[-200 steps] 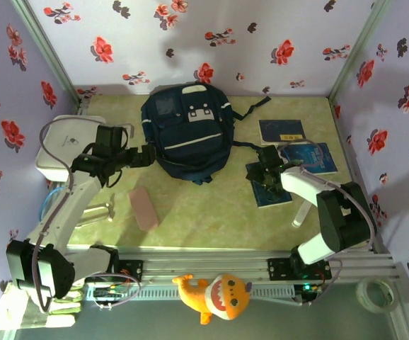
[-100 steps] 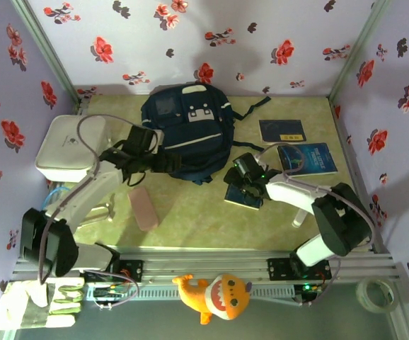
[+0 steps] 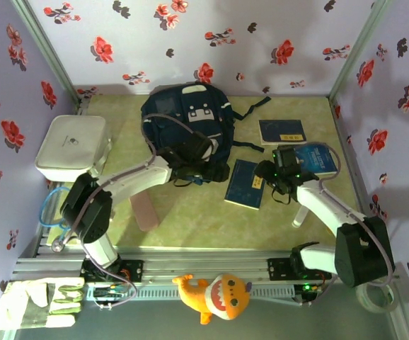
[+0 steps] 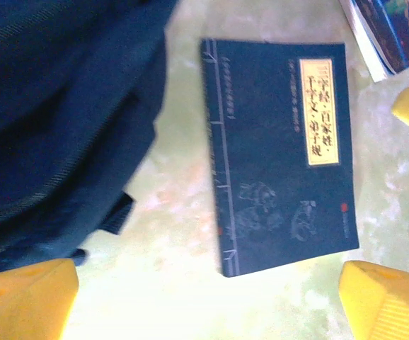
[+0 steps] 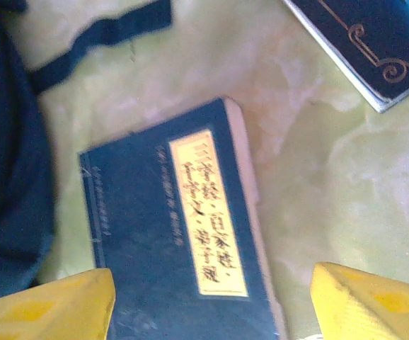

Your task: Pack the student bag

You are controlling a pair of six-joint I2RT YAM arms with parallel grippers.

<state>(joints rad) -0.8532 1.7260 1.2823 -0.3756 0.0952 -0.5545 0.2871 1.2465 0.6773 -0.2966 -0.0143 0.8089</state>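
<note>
At the middle of the far edge of the table (image 3: pixel 190 219), the student bag (image 3: pixel 185 120), flat, front upward, dark straps trailing right. On its front a white-grey label, lettering too small to read.

At the bag's near edge, the left gripper (image 3: pixel 208 172), pointing down, yellow fingertips (image 4: pixel 27 297) wide apart and gripping nothing.

Toward the right side of the table, the right gripper (image 3: pixel 269 180), fingertips (image 5: pixel 367 297) likewise spread wide, nothing held.

Between the two grippers, flat on the table, a dark blue book (image 3: pixel 245 183), just near-right of the bag with a strip of bare table between. On its cover a pale yellow label with vertical Chinese characters: 三字经·百家姓·千字文·弟子规. Beside the spine a column of small pale print, too fine to read; lower on the cover faint line drawings and a small red mark.

Near the far right corner, a second dark blue book (image 3: pixel 282 131) with a yellow strip, writing not legible. Just nearer than that, a bright blue book (image 3: pixel 321 157), partly under the right arm.

At the left edge, a white rounded box (image 3: pixel 70 145) with a small dark logo on the lid, unreadable. Near-left of the bag, a flat pink case (image 3: pixel 144 209). On the rail along the near edge, an orange shark plush (image 3: pixel 215 294).
</note>
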